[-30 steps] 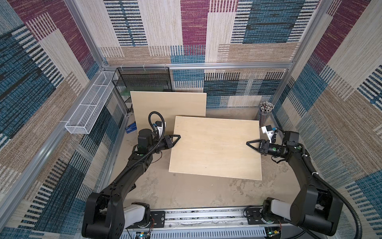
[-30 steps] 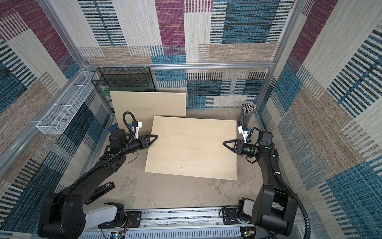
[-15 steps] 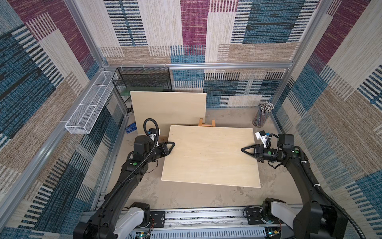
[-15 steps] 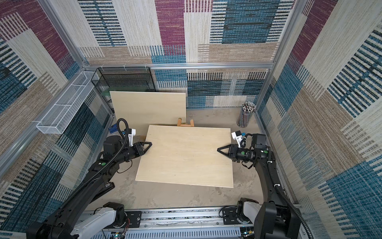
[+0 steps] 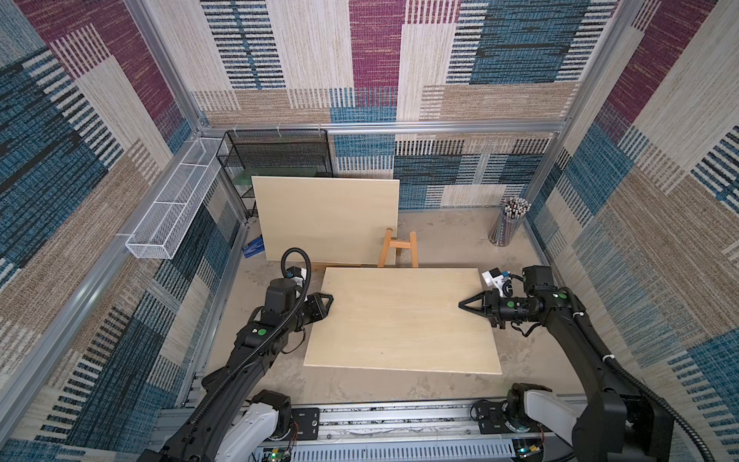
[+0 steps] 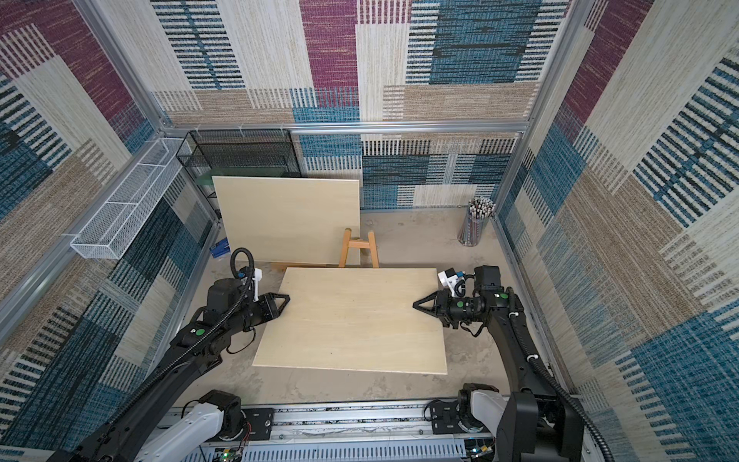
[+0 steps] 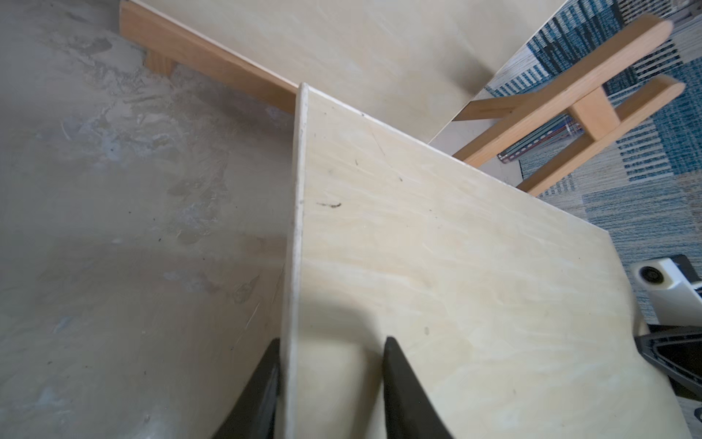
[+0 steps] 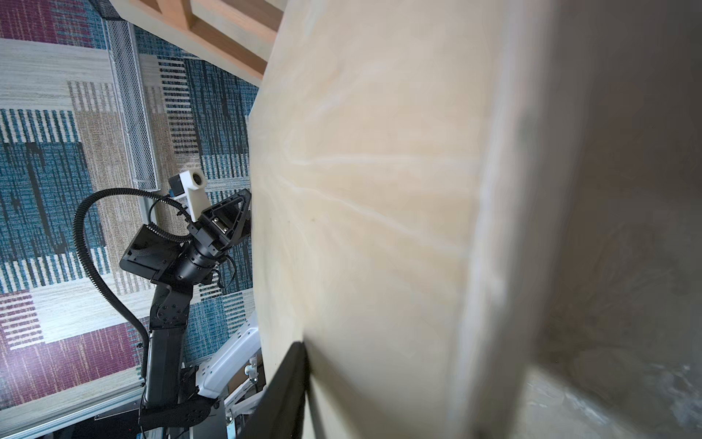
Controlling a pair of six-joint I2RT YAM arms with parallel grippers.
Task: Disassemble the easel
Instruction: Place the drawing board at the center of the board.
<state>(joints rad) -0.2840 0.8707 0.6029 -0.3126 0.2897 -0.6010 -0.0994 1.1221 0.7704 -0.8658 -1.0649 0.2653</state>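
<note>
The left fingers (image 7: pixel 400 395) straddle the left edge of the loose board (image 5: pixel 400 320), closed on it in a grip. Just beyond the loose board the easel (image 5: pixel 398 252) stands at the far middle, with a second board (image 5: pixel 326 220) leaning on it. At the right edge only one of the right fingers (image 8: pixel 286 399) shows, so I cannot tell their grip.

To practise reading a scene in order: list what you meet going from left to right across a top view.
White wire basket → left hand → lying board → right hand → pencil cup.
</note>
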